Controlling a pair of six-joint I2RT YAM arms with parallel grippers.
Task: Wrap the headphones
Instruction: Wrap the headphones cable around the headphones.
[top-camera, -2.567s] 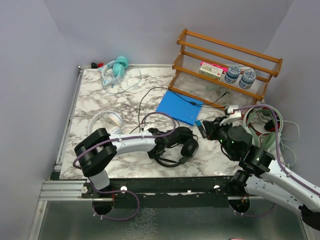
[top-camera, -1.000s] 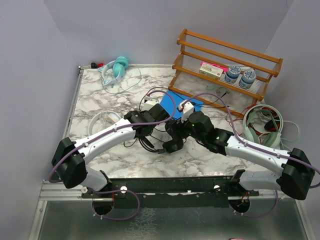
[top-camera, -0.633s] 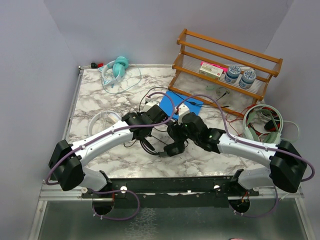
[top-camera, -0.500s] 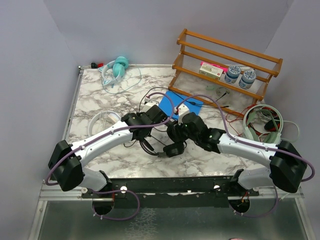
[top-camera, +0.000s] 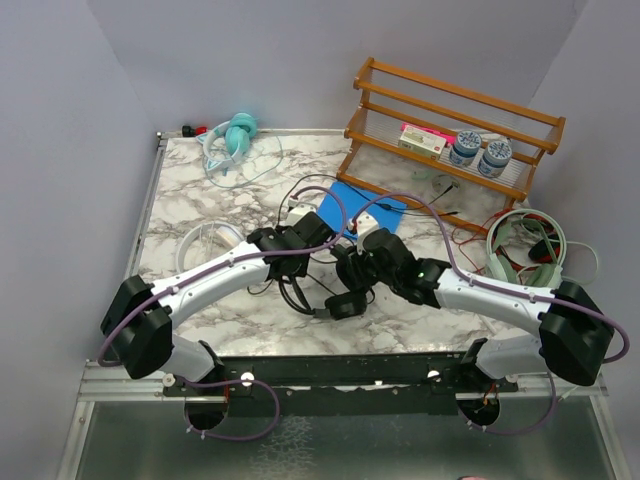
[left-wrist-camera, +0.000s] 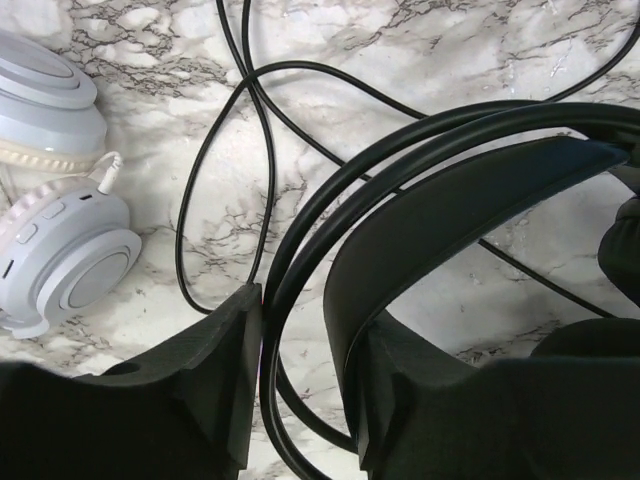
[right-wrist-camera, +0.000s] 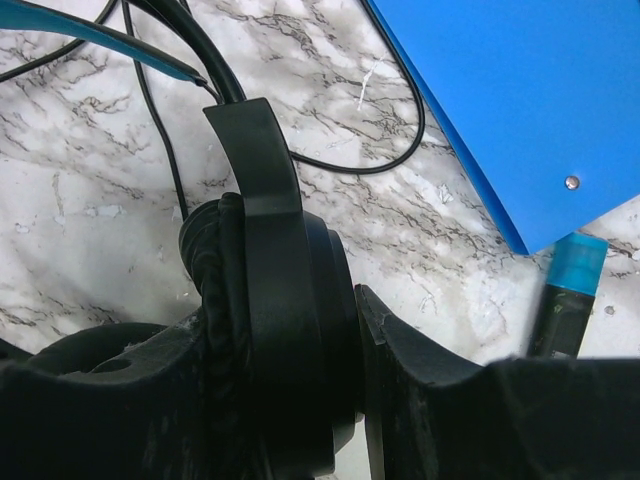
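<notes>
Item under work: the black over-ear headphones with blue accents (top-camera: 345, 300). They lie near the middle of the white marble-patterned table (top-camera: 200, 190), between the two arms and just near of the flat blue rectangular board (top-camera: 365, 215).

Change noted: the right gripper (right-wrist-camera: 285, 320) has closed since a second ago. Its jaws are now clamped on one black earcup, one finger against the cushion and the other against the outer shell. Over the same second the left gripper (left-wrist-camera: 300, 335) has let go. Its jaws stand apart, with the headband's two black rods (left-wrist-camera: 215, 180) and the edge of its pad passing loosely between them, and marble shows in the gap.

Assessment: hold of the headset appears to have passed from left to right. That would free the left arm to take up cable for winding. Much cable is still spread over the marble, so the wrap is at an early stage.

The round white headset (left-wrist-camera: 70, 250) at the left and the teal headset (top-camera: 238, 132) at the far left lie unwrapped.
</notes>
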